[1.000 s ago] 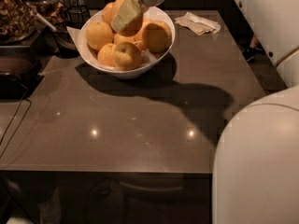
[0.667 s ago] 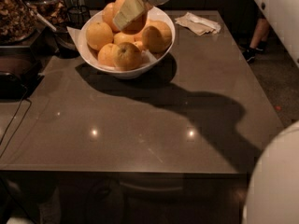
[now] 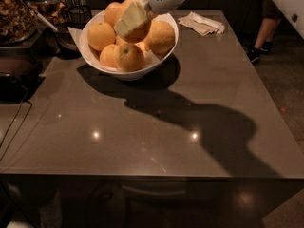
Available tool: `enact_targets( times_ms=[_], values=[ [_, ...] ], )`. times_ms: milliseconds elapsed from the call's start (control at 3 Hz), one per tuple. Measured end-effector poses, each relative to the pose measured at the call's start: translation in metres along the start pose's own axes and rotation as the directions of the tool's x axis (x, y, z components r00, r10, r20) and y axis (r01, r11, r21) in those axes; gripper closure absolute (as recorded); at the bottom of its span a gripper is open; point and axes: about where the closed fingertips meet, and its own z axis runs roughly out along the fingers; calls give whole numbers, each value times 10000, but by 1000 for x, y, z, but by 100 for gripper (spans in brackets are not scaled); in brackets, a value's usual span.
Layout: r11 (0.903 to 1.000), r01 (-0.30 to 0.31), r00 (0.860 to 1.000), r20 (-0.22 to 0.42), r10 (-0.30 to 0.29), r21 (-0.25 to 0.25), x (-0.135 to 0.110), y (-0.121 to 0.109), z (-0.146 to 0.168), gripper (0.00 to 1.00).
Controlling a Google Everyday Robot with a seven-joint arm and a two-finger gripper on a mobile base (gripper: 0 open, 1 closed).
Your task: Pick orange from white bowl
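Desk [image 3: 85, 122]: one dark, glossy top; it bears the bowl at its far left and shows two small light glints on its near half.
White bowl [image 3: 142, 71]: one, wide with a flared rim, standing upright on the desk.
Fruit in the bowl: seven can be counted with certainty; an eighth may lie half hidden in the middle of the pile.
Orange [image 3: 139, 33]: one large, deep-coloured fruit at the top of the pile, inside the white bowl, partly covered by the gripper.
Gripper [image 3: 130, 20]: one, reaching down from the upper right, its pale tip lying against the orange at the top of the pile; whether it is spread or closed cannot be told.
Arm shadow [image 3: 199, 122]: one, running across the desk from the bowl toward the near right.
Napkin [image 3: 202, 23]: one, crumpled, on the far right of the desk, well apart from the bowl.
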Motion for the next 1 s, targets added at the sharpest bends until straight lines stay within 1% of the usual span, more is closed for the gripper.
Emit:
enact_targets(
  times_ms=[333, 667, 1000],
  values=[
    [9999, -100, 9999, -13, 100, 6, 1, 3, -2, 100],
    [9986, -535, 9984, 187, 534, 5, 13, 15, -10, 100],
    [9944, -1055, 9934, 463, 1050, 98, 30, 30, -22, 100]
  ],
)
